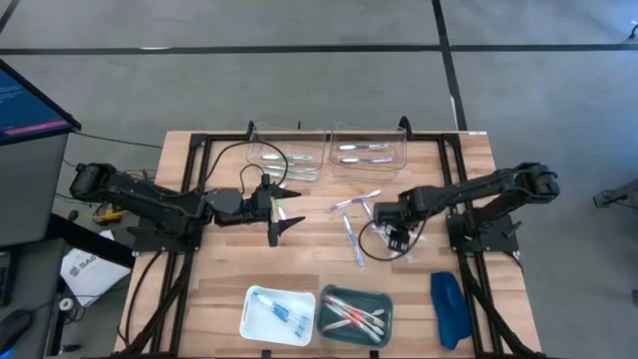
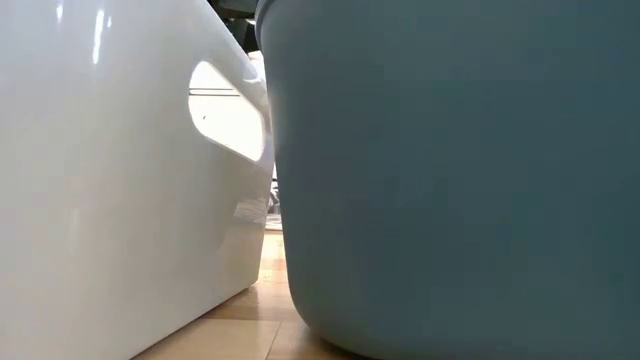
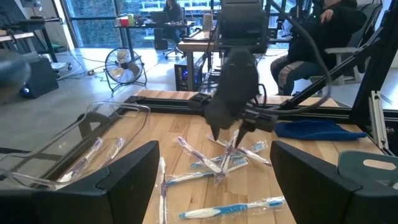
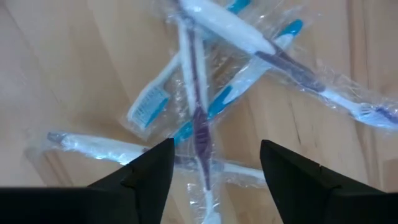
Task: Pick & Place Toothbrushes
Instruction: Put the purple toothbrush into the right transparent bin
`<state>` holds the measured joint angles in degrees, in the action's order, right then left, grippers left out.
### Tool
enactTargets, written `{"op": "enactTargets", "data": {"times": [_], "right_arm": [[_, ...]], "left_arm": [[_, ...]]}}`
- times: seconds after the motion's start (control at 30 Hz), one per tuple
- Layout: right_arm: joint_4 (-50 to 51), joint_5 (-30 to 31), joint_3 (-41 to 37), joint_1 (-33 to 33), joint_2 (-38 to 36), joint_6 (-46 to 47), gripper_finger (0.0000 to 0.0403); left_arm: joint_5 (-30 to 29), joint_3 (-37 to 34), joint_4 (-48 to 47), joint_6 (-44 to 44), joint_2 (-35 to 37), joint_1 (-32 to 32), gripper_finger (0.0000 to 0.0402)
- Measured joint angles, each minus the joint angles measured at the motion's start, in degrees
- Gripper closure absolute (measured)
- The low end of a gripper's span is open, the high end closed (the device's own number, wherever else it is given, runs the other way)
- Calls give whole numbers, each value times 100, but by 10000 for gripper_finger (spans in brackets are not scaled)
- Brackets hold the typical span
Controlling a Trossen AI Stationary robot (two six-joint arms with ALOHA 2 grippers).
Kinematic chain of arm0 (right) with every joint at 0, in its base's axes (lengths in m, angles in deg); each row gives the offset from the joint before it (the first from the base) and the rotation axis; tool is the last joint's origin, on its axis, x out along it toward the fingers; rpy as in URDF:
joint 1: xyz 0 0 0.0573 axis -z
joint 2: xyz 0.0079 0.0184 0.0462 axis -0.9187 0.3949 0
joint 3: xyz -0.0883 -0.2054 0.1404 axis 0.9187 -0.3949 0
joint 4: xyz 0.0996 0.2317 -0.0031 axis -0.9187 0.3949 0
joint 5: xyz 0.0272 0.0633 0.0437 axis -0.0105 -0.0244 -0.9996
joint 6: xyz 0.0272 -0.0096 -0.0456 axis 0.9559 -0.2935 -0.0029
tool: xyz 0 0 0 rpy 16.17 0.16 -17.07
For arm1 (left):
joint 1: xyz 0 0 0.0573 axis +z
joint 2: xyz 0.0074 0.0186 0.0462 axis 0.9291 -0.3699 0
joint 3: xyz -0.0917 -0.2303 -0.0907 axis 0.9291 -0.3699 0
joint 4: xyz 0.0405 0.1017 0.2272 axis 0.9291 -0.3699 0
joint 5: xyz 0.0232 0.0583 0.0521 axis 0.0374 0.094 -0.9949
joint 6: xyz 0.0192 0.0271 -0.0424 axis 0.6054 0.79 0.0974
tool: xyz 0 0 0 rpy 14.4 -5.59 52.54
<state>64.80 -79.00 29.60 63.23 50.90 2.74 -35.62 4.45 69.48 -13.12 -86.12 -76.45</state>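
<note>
The wooden tabletop (image 1: 309,254) is framed by black rails on its left and right edges. Bare wood is left around the loose toothbrushes (image 1: 354,224), a pile of thin, clear-wrapped sticks at the centre. The right hand (image 1: 397,239) is held low over this pile with fingers spread and nothing grasped; in the right wrist view the crinkled wrappers (image 4: 205,93) with blue and purple handles are seen between and beyond the dark fingers (image 4: 149,168). The left hand (image 1: 279,227) is positioned left of the pile, released.

More brushes are held in two clear bins (image 1: 369,150) at the far edge, and in a white tray (image 1: 251,319) and a teal tray (image 1: 384,299) at the near edge. A dark-blue oblong object (image 1: 449,307) lies beside the teal tray.

The low view is filled by the two tray walls; neither hand is shown there. Seated people (image 3: 317,43) and a fan (image 3: 124,65) are shown only in the left wrist view.
</note>
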Motion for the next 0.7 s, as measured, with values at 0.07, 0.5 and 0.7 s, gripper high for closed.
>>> {"op": "enactTargets", "data": {"times": [0.07,0.5,0.7], "right_arm": [[-17,-135,0,141,1,-60,189],[-88,-459,0,199,1,-47,219],[-150,-460,-2,199,1,-113,195]], "left_arm": [[0,0,0,0,-1,0,101],[0,0,-22,0,-1,0,101],[0,0,-22,-2,-1,0,101]]}}
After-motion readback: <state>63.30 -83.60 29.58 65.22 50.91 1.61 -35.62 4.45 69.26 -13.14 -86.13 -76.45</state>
